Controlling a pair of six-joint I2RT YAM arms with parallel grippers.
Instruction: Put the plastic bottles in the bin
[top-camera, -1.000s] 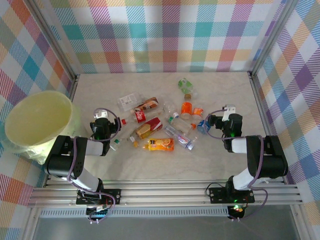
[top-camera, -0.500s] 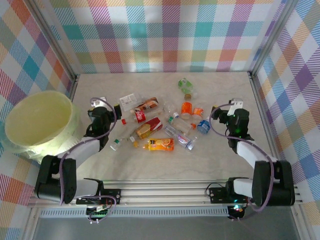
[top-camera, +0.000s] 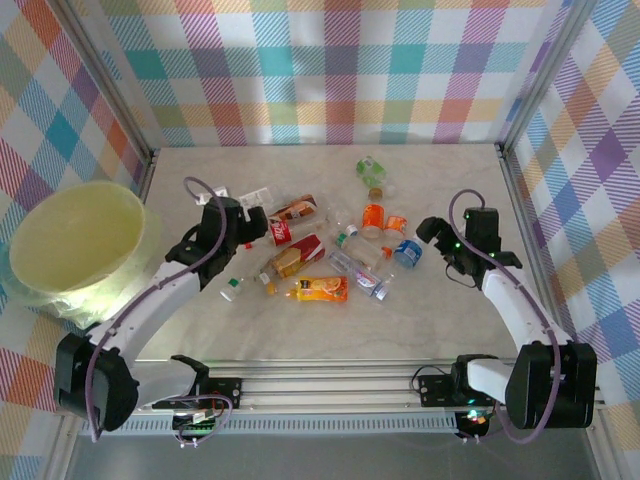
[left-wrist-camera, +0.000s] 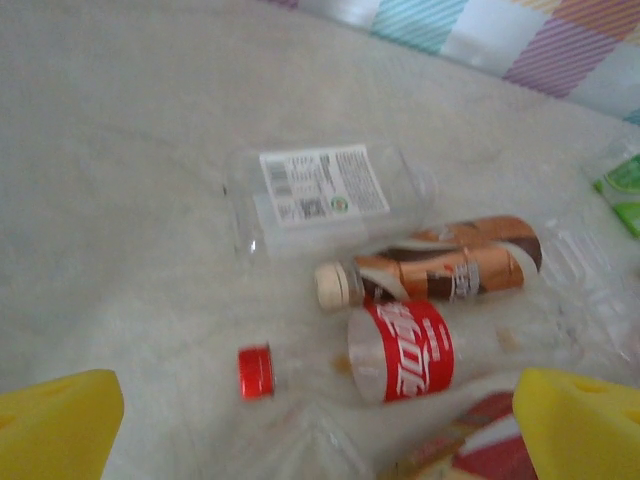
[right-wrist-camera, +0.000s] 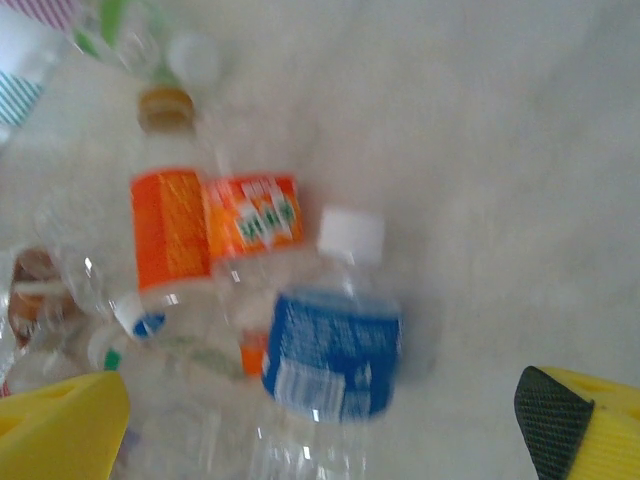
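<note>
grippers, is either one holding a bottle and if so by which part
Nothing is held; the left gripper and the right gripper are both open and empty.

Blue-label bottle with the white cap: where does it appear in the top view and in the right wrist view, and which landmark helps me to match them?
Top external view: the blue-label bottle lies at the right side of the pile, just left of the right tool.
Right wrist view: the blue-label bottle is at lower centre, with its white cap upward.
Shared landmark: the orange-label bottle, up and left of it in both views.
</note>
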